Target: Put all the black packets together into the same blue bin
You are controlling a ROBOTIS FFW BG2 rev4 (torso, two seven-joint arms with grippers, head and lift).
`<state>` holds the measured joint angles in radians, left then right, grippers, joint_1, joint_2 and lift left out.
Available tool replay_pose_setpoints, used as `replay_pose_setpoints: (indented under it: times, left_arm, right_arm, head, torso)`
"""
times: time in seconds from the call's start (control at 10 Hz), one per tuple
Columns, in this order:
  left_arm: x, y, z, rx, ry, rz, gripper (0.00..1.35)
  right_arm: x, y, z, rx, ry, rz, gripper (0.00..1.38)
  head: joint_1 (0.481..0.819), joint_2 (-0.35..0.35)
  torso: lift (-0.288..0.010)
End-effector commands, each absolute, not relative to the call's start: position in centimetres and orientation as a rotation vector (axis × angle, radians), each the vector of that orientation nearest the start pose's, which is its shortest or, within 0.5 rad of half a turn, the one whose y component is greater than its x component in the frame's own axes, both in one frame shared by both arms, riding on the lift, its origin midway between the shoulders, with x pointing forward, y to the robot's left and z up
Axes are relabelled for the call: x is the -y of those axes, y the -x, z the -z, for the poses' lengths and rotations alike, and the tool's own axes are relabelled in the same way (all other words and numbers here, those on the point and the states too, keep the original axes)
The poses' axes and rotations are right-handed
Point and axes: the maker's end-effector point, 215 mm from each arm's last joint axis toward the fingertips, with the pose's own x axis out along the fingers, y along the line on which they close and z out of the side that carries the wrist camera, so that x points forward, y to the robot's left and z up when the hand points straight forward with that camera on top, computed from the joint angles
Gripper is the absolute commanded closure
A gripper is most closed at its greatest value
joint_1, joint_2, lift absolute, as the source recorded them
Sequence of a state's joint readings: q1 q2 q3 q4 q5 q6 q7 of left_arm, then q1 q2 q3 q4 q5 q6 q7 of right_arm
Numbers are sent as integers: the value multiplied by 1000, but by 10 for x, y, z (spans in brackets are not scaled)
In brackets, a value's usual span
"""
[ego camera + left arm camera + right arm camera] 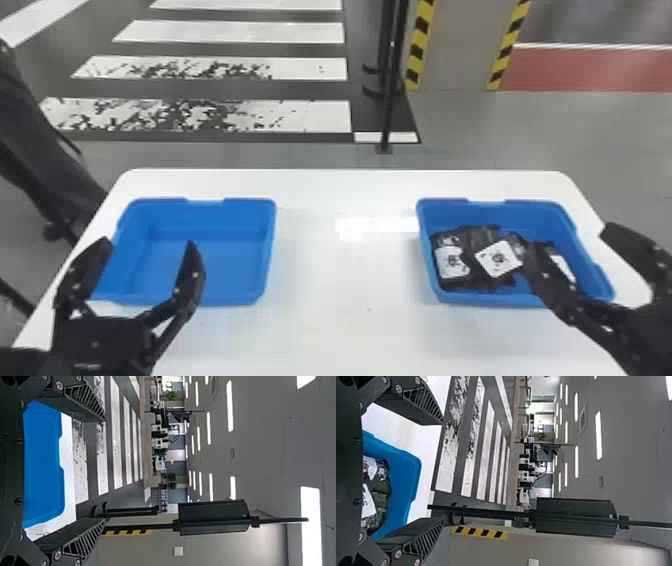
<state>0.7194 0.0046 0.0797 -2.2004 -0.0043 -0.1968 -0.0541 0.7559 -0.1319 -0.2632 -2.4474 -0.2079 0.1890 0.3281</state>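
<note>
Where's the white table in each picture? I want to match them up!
Head view: the white table stretches across the lower part, under both blue bins.
Left wrist view: it's the white strip between the empty blue bin and the striped floor.
Right wrist view: it's the white area beside the blue bin with black packets.
Shared landmark: the white floor stripes.

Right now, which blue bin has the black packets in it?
The blue bin on the robot's right, the one partly behind the right gripper; the left blue bin is empty.
</note>
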Motion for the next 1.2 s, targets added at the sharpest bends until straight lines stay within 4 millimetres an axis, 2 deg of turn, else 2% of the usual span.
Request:
replay_pose_setpoints:
  times: [0.0,1.1]
  left_arm:
    - [-253,-382,281,112,-72,1,137]
    - [-251,-381,272,142,-98,5,140]
  right_arm:
    - [259,-376,260,-58,58,-245,160]
    - [260,-372,260,-69,47,-232,159]
  head:
    - [695,-9]
    - [695,-14]
  torso:
    - [-110]
    - [-110]
